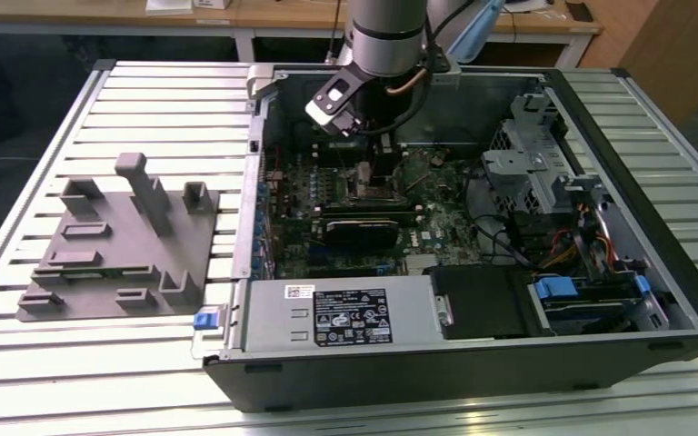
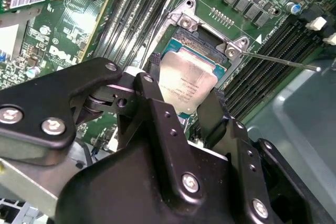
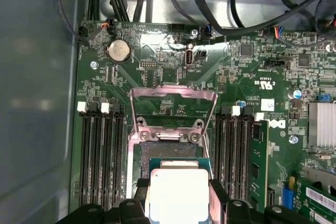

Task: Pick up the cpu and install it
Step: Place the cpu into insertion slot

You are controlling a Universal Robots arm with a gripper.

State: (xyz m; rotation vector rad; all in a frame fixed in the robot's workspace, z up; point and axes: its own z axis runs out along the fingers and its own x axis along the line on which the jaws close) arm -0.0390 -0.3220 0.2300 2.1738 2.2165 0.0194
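**The cpu held over the open socket: hazards of seating**

Jaws closed on two opposite edges of the cpu (image 2: pixel 186 85), which hangs low over the socket (image 2: pixel 202 43); whether the two touch cannot be told. A tilt or small offset at release would probably rest a corner on the contact field and bend pins; a wrong rotation against the socket's keys would jam it. The raised load plate (image 3: pixel 173 94) and release lever (image 2: pixel 278 61) stand just beyond, near enough to be struck; memory slots (image 3: pixel 100 156) flank the socket; the computer case (image 1: pixel 446 368) lies on the slatted worktop (image 1: pixel 143 100).
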